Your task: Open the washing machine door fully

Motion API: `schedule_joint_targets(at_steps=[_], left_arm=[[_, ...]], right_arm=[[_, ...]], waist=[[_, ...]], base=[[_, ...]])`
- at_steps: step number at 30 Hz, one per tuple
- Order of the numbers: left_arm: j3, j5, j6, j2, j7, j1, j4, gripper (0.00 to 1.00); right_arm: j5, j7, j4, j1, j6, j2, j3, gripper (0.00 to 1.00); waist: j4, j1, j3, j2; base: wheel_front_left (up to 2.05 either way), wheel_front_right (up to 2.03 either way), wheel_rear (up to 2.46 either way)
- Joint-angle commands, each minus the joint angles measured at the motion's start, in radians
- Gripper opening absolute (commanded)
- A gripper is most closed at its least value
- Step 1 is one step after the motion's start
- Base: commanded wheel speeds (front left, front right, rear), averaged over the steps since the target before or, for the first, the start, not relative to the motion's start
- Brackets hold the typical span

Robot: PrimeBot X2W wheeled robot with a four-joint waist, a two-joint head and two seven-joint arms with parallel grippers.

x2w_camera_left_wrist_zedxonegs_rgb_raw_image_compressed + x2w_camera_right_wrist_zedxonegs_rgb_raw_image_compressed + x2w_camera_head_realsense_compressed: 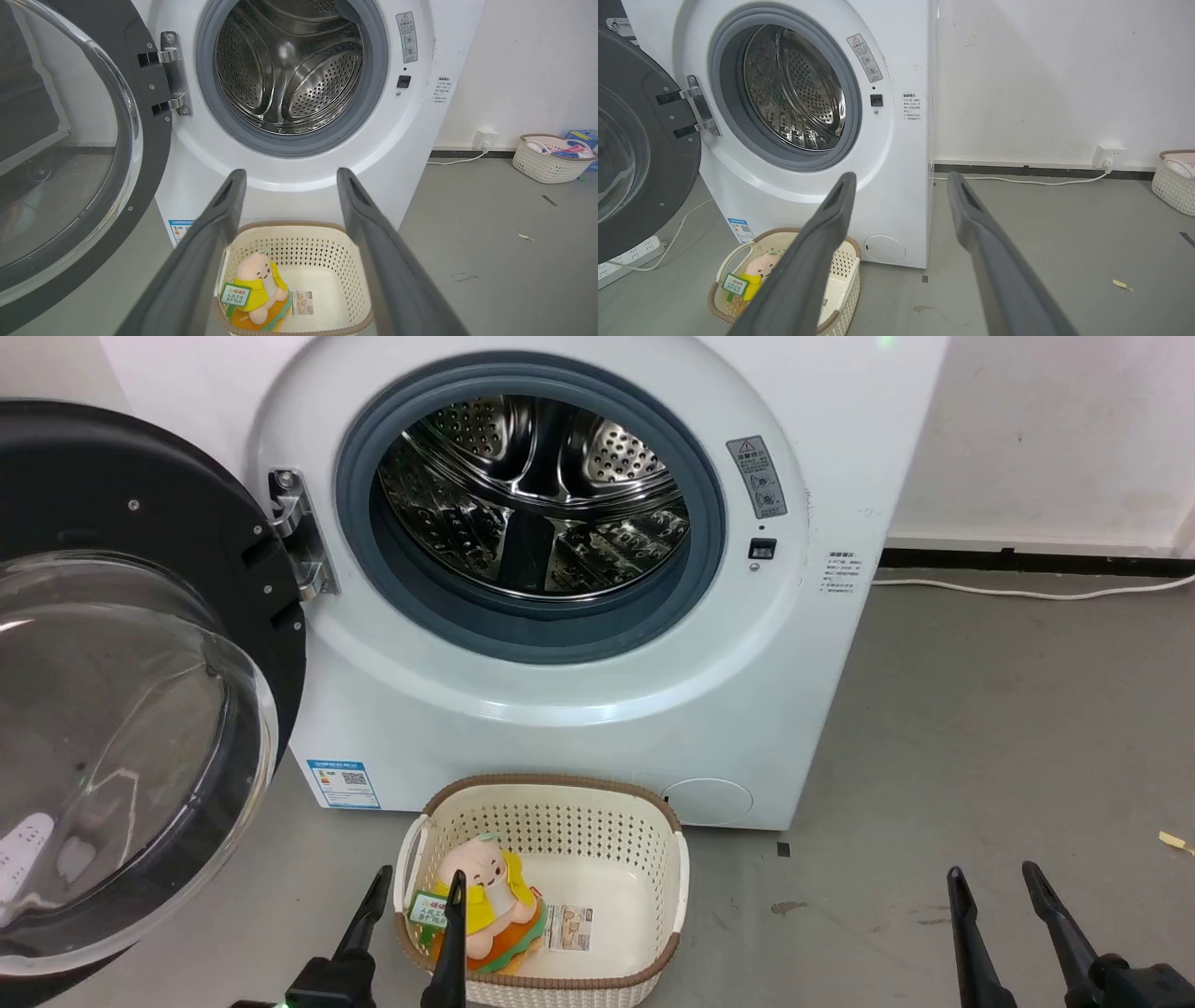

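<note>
**Both the left pincer and the right pincer gape empty**

Seen from the head, the left pincer's two long dark fingers rise apart at the lower left, over the near rim of a cream perforated plastic basket with a brown woven edge. They grip nothing. The right pincer stands at the lower right above bare grey floor, fingers likewise parted, well clear of everything.

The big white front-loading washing machine stands straight ahead. Its round opening is uncovered, showing the grey rubber ring and the perforated steel drum. The washing machine door, a large round door with a wide black rim and a bulging clear glass bowl, hangs swung wide to the left of the opening on a metal hinge, its inner side facing the camera.

The basket sits on the floor just in front of the machine. A pink and yellow plush toy with a green tag lies in its left half. A blue label sticker shows low on the machine's front, beside the door's rim.
</note>
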Motion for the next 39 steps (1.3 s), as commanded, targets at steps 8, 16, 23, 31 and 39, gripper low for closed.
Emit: schedule_joint_targets(at_steps=[8, 16, 23, 31, 39], left_arm=[[0.000, -0.002, -0.015, -0.006, 0.001, 0.000, 0.000, 0.00], [0.012, 0.008, -0.019, -0.010, 0.015, -0.005, -0.004, 0.00], [0.028, 0.022, -0.025, -0.016, 0.034, -0.012, -0.010, 0.00], [0.042, 0.034, -0.029, -0.021, 0.050, -0.017, -0.015, 0.00], [0.056, 0.046, -0.034, -0.027, 0.066, -0.023, -0.019, 0.00]], right_arm=[[0.001, 0.001, 0.000, 0.000, 0.000, 0.000, 0.001, 0.00], [-0.006, 0.014, 0.002, -0.010, 0.000, 0.000, 0.004, 0.00], [-0.014, 0.031, 0.003, -0.023, 0.000, 0.000, 0.008, 0.00], [-0.022, 0.047, 0.005, -0.034, 0.000, 0.001, 0.011, 0.00], [-0.030, 0.062, 0.007, -0.046, 0.000, 0.001, 0.014, 0.00]], waist=[[0.000, 0.0000, 0.000, 0.0000], [-0.005, 0.0000, 0.002, 0.0000], [-0.012, 0.0000, 0.004, 0.0000], [-0.018, 0.0000, 0.006, 0.0000], [-0.024, 0.0000, 0.008, 0.0000]], base=[[0.00, 0.00, 0.00], [0.00, 0.00, 0.00], [0.00, 0.00, 0.00], [0.00, 0.00, 0.00], [0.00, 0.00, 0.00]])
